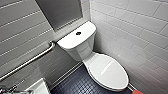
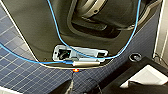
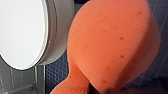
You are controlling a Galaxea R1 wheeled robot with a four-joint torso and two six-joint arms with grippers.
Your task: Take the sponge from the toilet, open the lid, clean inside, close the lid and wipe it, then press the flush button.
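sponge soft, light, squashes easily; pinched waist looks like best hold. right claw seems clamped there. sponge sits lower right in head view, beside closed lid.

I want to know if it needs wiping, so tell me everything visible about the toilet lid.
The lid is a white, glossy, smooth oval, plastic by its look, lying shut over the bowl with its hinge end toward the tank. A bright streak of light crosses it. Nothing rests on it; the sponge is near its edge, apart from it.
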